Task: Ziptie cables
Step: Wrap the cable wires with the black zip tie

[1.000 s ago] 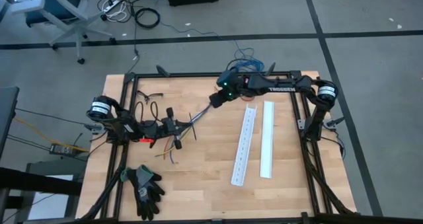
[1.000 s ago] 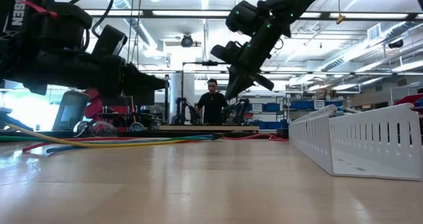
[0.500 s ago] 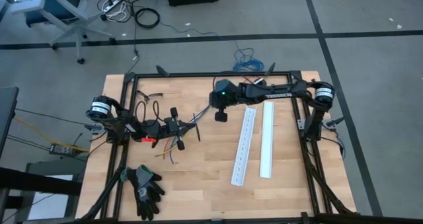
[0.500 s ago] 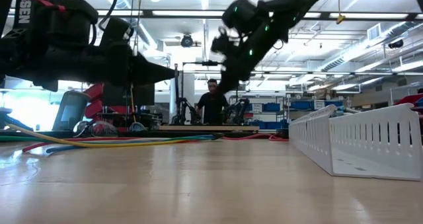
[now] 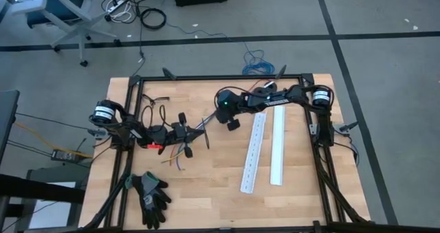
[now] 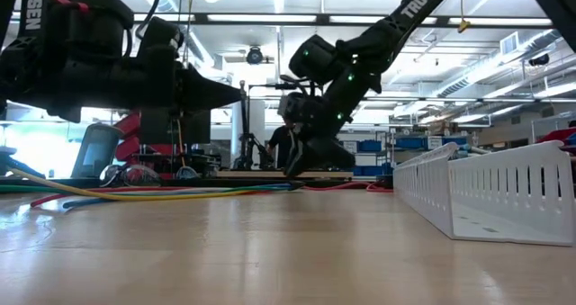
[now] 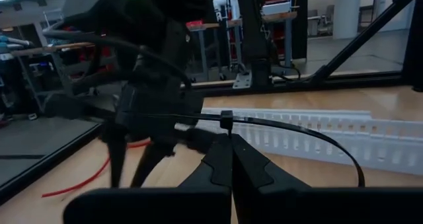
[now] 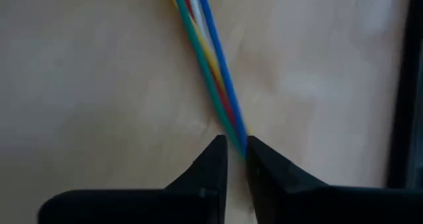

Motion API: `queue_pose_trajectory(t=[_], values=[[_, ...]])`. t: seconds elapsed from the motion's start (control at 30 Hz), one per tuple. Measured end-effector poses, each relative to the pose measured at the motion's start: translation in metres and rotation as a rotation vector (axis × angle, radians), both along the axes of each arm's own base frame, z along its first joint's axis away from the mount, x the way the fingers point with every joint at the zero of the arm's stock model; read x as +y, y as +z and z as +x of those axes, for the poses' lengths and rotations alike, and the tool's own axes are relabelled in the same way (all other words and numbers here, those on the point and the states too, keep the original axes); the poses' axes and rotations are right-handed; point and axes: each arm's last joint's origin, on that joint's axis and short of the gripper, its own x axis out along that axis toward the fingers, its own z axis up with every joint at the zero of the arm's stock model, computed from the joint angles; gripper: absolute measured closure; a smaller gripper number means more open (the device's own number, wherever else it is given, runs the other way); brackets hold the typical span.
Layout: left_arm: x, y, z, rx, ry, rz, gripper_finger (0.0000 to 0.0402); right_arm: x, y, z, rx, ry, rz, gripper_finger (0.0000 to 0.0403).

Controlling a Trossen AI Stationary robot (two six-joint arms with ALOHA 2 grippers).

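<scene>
The cables (image 8: 208,59) are a thin bundle of blue, red, yellow, green and white wires lying flat on the wooden table (image 5: 206,185). In the low view the cables (image 6: 180,194) run in from the left. My right gripper (image 8: 236,151) slants down over them, open by a narrow gap. Its fingertips stand on either side of the bundle; whether they touch it does not show. My right gripper (image 5: 212,116) is at the table's middle. My left gripper (image 7: 231,139), level and above the table, is shut on a black ziptie (image 7: 310,135). My left gripper pinches the ziptie right below its small head (image 7: 225,121), only at the fingertips (image 7: 218,158). The fingers lie level and point toward the table's right. The tie is lifted clear of the table. One end runs off level and the strap arcs away to the other side.
Two white slotted ducts (image 5: 256,154) (image 5: 277,145) lie on the right half of the table. A pair of black gloves (image 5: 151,192) lies at the near left. A black frame (image 5: 220,77) rims the table. A person (image 6: 286,136) stands in the room beyond.
My right gripper has come down from well above the table to just over the cables, moving toward the left arm, and its wrist has rolled far round. My left gripper has edged a little toward the table's right with the ziptie.
</scene>
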Motion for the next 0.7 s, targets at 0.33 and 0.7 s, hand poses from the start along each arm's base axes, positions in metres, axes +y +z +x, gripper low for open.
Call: queue_pose_trajectory(t=[0.33, 0.7], values=[[-0.002, 0.001, 0.001, -0.006, -0.009, -0.001, 0.0401, -0.003, -0.003, 0.002, 0.024, 0.093, -0.114, 0.0296], [-0.003, 0.005, 0.007, -0.026, -0.009, 0.001, 0.0401, -0.023, 0.002, 0.001, -0.104, 0.07, 0.024, 0.0293]])
